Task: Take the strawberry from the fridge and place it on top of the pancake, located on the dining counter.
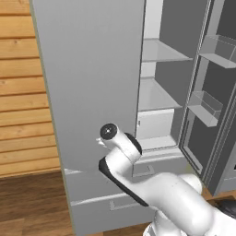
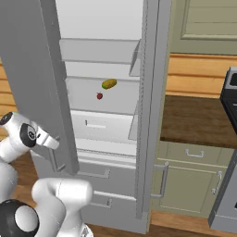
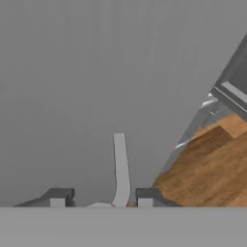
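In the left base view, the fridge [image 1: 92, 92] fills the frame; its left door, swung toward you, covers the middle and hides most of the interior. You see pale shelves [image 1: 159, 94] only through the gap at upper right, with the right door's bins [image 1: 205, 108] at the far right. The arm [image 1: 138, 184] rises from the lower right, its end against the door face, so you cannot see the fingers here.

In the right base view, the strawberry [image 2: 99, 96] is a tiny red dot on a middle shelf, upper centre, just below and left of a yellow-green fruit [image 2: 109, 84]. The open door edge [image 2: 55, 92] stands between the arm at lower left and that shelf. A wooden counter [image 2: 194, 118] sits at right.

In the hand view, the gripper [image 3: 98, 198] shows its two tips set apart at the bottom, with the door's bar handle [image 3: 120, 169] rising between them, touching neither. Grey door fills the rest; wood floor [image 3: 207, 169] shows at lower right.
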Controlling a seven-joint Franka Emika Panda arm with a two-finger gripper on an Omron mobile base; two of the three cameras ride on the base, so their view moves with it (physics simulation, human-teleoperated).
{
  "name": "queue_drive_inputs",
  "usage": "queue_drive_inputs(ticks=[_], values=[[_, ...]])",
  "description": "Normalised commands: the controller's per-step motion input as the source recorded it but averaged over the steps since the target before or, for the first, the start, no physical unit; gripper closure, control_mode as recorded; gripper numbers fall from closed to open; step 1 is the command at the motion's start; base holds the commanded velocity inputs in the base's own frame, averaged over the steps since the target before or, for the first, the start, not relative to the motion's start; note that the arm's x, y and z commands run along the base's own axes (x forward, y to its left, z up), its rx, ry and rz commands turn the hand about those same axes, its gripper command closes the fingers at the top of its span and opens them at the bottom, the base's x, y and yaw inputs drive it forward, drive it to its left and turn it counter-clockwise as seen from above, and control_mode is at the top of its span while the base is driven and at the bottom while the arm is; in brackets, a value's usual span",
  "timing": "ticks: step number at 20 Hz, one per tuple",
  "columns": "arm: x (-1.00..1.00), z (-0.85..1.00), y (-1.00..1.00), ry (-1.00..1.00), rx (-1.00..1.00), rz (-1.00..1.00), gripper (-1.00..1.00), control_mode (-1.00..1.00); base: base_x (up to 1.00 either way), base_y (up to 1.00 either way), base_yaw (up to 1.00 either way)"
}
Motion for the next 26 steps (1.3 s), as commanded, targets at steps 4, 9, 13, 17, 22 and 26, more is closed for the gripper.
queue_drive_inputs(ticks=[4,9,13,17,22,26], values=[[-0.89,-0.16,0.52,0.0,-0.06,-0.09,1.0,-1.0,0.0,0.0,0.0],[-0.51,-0.05,0.48,0.0,-0.05,-0.09,1.0,-1.0,0.0,0.0,0.0],[-0.17,0.0,0.31,0.0,-0.01,-0.11,-1.0,-1.0,0.0,0.0,0.0],[-0.01,0.0,0.21,0.0,-0.03,-0.12,-1.0,-1.0,0.0,0.0,0.0],[-0.13,0.1,0.22,0.0,-0.04,-0.13,-1.0,-1.0,0.0,0.0,0.0],[-0.36,0.48,0.07,0.0,0.0,-0.1,-1.0,-1.0,0.0,0.0,0.0]])
